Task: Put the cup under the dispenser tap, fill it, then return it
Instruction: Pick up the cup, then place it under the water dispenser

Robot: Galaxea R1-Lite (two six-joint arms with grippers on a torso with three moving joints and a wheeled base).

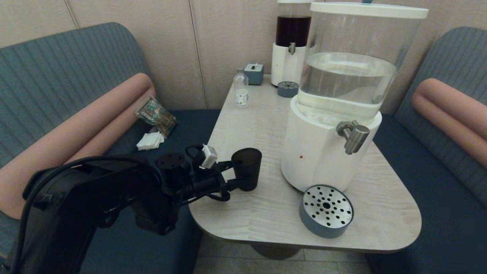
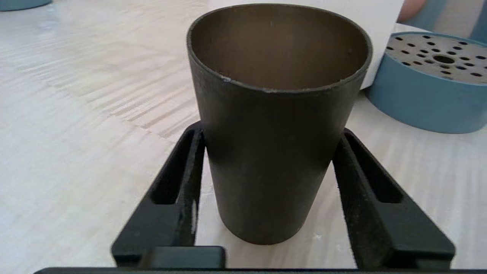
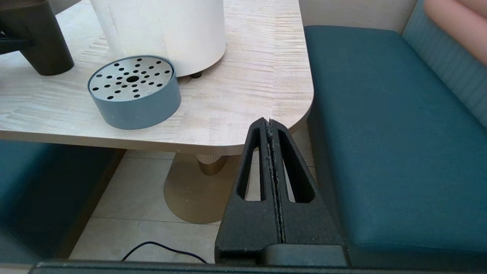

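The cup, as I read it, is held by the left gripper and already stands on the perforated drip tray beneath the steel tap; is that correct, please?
Not quite. The cup sits between the left gripper's fingers, but it stands on the bare table, not on the drip tray. The head view shows the tray empty, off to the cup's side, under the dispenser tap.

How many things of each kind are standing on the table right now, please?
Dispensers: 2 (clear liquid, dark liquid)
Drip trays: 2 (near, far)
Cups: 1
Bottles: 1
Small teal boxes: 1
Total: 7
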